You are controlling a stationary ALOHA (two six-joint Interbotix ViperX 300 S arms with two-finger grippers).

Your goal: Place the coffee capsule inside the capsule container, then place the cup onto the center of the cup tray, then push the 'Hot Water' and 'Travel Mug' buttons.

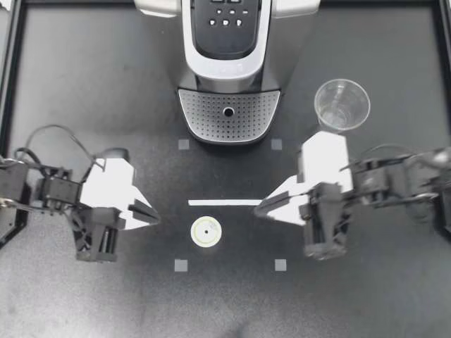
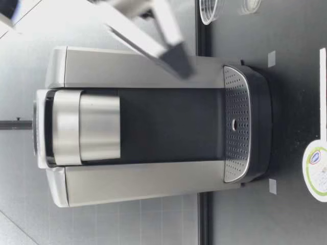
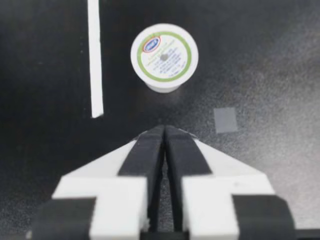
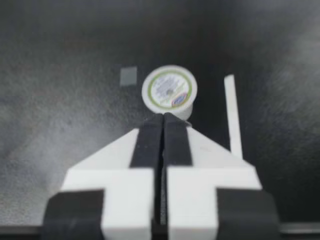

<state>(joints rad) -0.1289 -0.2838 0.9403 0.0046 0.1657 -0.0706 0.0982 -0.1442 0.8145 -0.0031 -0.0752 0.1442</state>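
My left pincer [image 1: 151, 217] hovered over the left side of the dark tabletop [image 1: 70, 296], its two fingers pressed together with nothing between them. My right pincer [image 1: 261, 206] reached in from the right, and its fingers were also closed on nothing. The coffee capsule [image 1: 206, 232] stood upright on the tabletop between the two pincers, apart from both and a little closer to the left one. It sat just on the near side of a white strip [image 1: 225, 203]. In the left wrist view the capsule [image 3: 164, 57] lay ahead of the closed left pincer [image 3: 164, 129], with the strip [image 3: 95, 60] beside it. In the right wrist view it [image 4: 169, 92] stood just ahead of the closed tips of the right pincer [image 4: 163, 116].

The coffee machine [image 1: 229, 49] stood at the far middle of the tabletop, with its buttons [image 1: 225, 21] on top. Its perforated cup tray [image 1: 211, 113] faced the pincers with nothing on it. The clear cup [image 1: 342, 104] stood upright on the tabletop to the right of the machine, just beyond the right arm. Four small grey squares [image 1: 181, 265] marked the area around the capsule.
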